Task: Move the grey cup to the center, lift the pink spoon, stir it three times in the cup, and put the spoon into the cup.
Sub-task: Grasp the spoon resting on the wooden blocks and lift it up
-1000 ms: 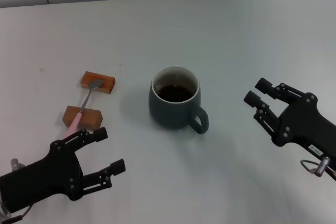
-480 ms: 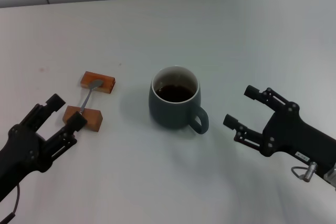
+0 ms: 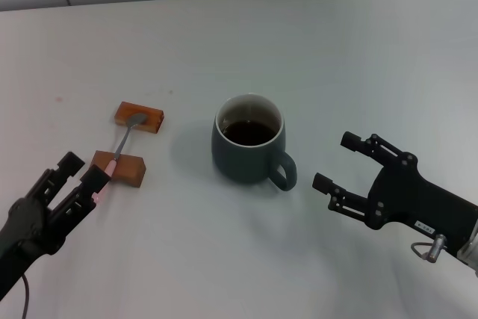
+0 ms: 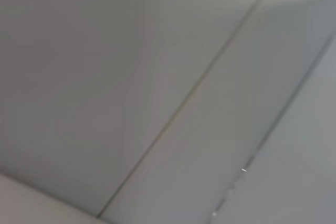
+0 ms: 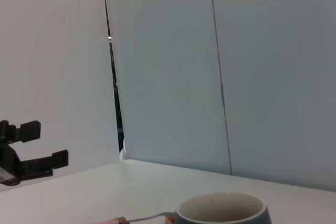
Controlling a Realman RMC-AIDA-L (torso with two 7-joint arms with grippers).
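Cup point(image 3: 249, 140): stood mid-table, bare surface all round.
Spoon point(image 3: 122, 145): bridged two blocks point(image 3: 139, 117).
Left gripper point(image 3: 82, 171): wide open, at spoon's pink end.
Right gripper point(image 3: 334, 163): spread wide, beside cup handle.

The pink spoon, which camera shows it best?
The head view: the pink spoon lies whole across two wooden blocks, left of the grey cup. The right wrist view catches only a sliver; the left wrist view shows none.

grey cup point(image 3: 249, 140) upright, pink spoon point(image 3: 119, 147) bridging blocks point(image 3: 139, 117)
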